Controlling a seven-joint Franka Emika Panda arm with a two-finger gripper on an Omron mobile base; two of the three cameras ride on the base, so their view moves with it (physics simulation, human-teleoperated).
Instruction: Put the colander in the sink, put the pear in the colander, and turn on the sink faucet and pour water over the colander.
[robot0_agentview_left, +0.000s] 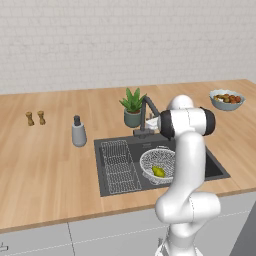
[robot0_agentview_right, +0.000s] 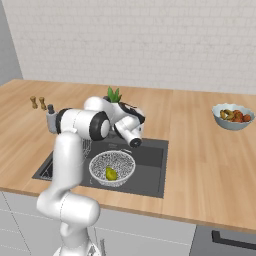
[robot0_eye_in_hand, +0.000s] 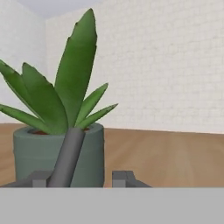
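Rendered kitchen, wooden table (robot0_agentview_left: 50, 165) with a dark sink (robot0_agentview_left: 215, 167) set into it. Inside the sink, toward its right half, a mesh colander (robot0_agentview_left: 150, 161) with a small yellow-green pear (robot0_agentview_left: 158, 171) resting in it. Beside the colander on the left, a flat wire rack (robot0_agentview_left: 119, 166).

At the sink's back edge, the faucet (robot0_agentview_left: 146, 109) — claw (robot0_eye_in_hand: 80, 177) right up against it, well above and behind the colander. In the hand view, dark faucet bar (robot0_eye_in_hand: 68, 157) rising between the two fingertips (robot0_eye_in_hand: 40, 178), which stand apart on either side; touching or not, cannot tell.

Directly behind the faucet, a potted plant (robot0_eye_in_hand: 59, 153), very near the claw. Further left, a soap dispenser (robot0_agentview_left: 78, 132) and two small brown shakers (robot0_agentview_left: 35, 118). Far right, a bowl of fruit (robot0_agentview_left: 227, 99), well apart.
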